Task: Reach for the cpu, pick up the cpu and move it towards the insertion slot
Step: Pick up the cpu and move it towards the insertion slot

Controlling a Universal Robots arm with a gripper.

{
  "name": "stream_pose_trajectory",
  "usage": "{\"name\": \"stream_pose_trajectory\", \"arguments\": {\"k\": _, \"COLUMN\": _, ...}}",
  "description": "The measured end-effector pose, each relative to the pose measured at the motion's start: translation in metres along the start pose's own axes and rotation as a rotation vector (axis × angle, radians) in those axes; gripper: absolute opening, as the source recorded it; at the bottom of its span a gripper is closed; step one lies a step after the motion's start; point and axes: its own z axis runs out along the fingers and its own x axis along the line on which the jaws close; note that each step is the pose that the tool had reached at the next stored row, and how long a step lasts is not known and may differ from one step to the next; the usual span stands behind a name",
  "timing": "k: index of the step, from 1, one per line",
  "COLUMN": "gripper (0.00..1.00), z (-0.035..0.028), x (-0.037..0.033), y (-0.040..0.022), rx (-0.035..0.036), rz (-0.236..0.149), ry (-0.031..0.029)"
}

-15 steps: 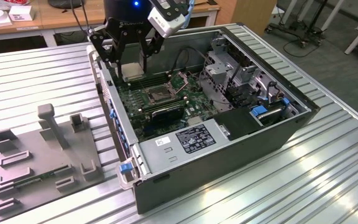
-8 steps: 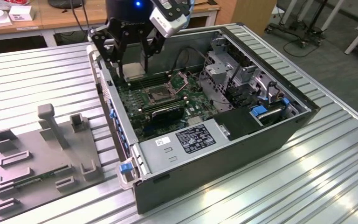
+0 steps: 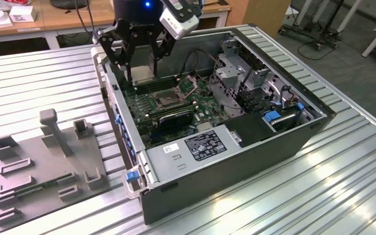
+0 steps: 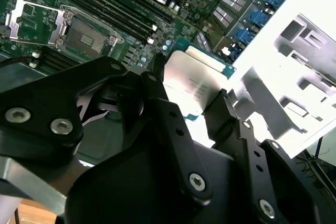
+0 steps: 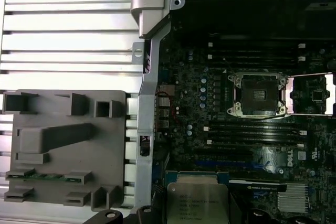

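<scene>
My gripper (image 3: 141, 77) hangs over the open computer case, near the case wall on the exterior view's left, and is shut on the cpu (image 3: 142, 72). In the second wrist view the cpu (image 4: 194, 85), a pale silvery square, sits clamped between two black fingers (image 4: 157, 95). It is also seen in the first wrist view as the cpu (image 5: 197, 203). The insertion slot (image 3: 165, 99) lies on the green board a short way from the chip, its silver frame around a dark centre. Both wrist views show the insertion slot (image 4: 86, 35) (image 5: 255, 94) uncovered, its load plate (image 5: 312, 94) swung open beside it.
A grey tray (image 3: 44, 166) with upright posts lies on the ribbed metal table on the exterior view's left, with a green memory stick (image 3: 37, 188) in it. Inside the case, a metal drive cage (image 3: 240, 73) and a labelled power supply (image 3: 201, 144) flank the board. Black memory slots (image 5: 252, 129) run beside the socket.
</scene>
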Motion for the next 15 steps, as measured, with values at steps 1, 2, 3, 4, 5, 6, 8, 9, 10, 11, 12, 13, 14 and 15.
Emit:
{"name": "stream_pose_trajectory", "arguments": {"k": 1, "gripper": 0.55, "z": 0.0001, "x": -0.0007, "y": 0.0000, "rx": 0.0001, "rz": 0.000, "ry": 0.0000}}
{"name": "stream_pose_trajectory", "arguments": {"k": 2, "gripper": 0.55, "z": 0.0003, "x": -0.0012, "y": -0.0001, "rx": 0.0000, "rz": 0.000, "ry": 0.0000}}
{"name": "stream_pose_trajectory", "arguments": {"k": 3, "gripper": 0.55, "z": 0.0003, "x": -0.0021, "y": -0.0001, "rx": 0.0000, "rz": 0.000, "ry": 0.0000}}
{"name": "stream_pose_trajectory", "arguments": {"k": 4, "gripper": 0.55, "z": 0.0004, "x": -0.0032, "y": -0.0001, "rx": 0.0001, "rz": 0.000, "ry": 0.0001}}
{"name": "stream_pose_trajectory", "arguments": {"k": 5, "gripper": 0.55, "z": 0.0006, "x": -0.0043, "y": -0.0002, "rx": 0.0001, "rz": 0.000, "ry": 0.0000}}
{"name": "stream_pose_trajectory", "arguments": {"k": 6, "gripper": 0.55, "z": 0.0007, "x": -0.0053, "y": -0.0002, "rx": 0.0001, "rz": 0.000, "ry": 0.0001}}
{"name": "stream_pose_trajectory", "arguments": {"k": 8, "gripper": 0.55, "z": 0.0011, "x": -0.0072, "y": -0.0002, "rx": 0.0000, "rz": 0.000, "ry": 0.0000}}
{"name": "stream_pose_trajectory", "arguments": {"k": 9, "gripper": 0.55, "z": 0.0012, "x": -0.0080, "y": -0.0003, "rx": -0.0001, "rz": 0.000, "ry": 0.0000}}
{"name": "stream_pose_trajectory", "arguments": {"k": 10, "gripper": 0.55, "z": 0.0014, "x": -0.0088, "y": -0.0003, "rx": -0.0001, "rz": 0.000, "ry": -0.0001}}
{"name": "stream_pose_trajectory", "arguments": {"k": 11, "gripper": 0.55, "z": 0.0015, "x": -0.0095, "y": -0.0003, "rx": 0.0000, "rz": 0.000, "ry": 0.0000}}
{"name": "stream_pose_trajectory", "arguments": {"k": 12, "gripper": 0.55, "z": 0.0016, "x": -0.0101, "y": -0.0003, "rx": 0.0000, "rz": 0.000, "ry": 0.0000}}
{"name": "stream_pose_trajectory", "arguments": {"k": 13, "gripper": 0.55, "z": 0.0018, "x": -0.0106, "y": -0.0004, "rx": -0.0001, "rz": 0.000, "ry": -0.0001}}
{"name": "stream_pose_trajectory", "arguments": {"k": 14, "gripper": 0.55, "z": 0.0019, "x": -0.0111, "y": -0.0004, "rx": -0.0001, "rz": 0.000, "ry": -0.0001}}
{"name": "stream_pose_trajectory", "arguments": {"k": 15, "gripper": 0.55, "z": 0.0020, "x": -0.0116, "y": -0.0004, "rx": 0.0000, "rz": 0.000, "ry": 0.0000}}
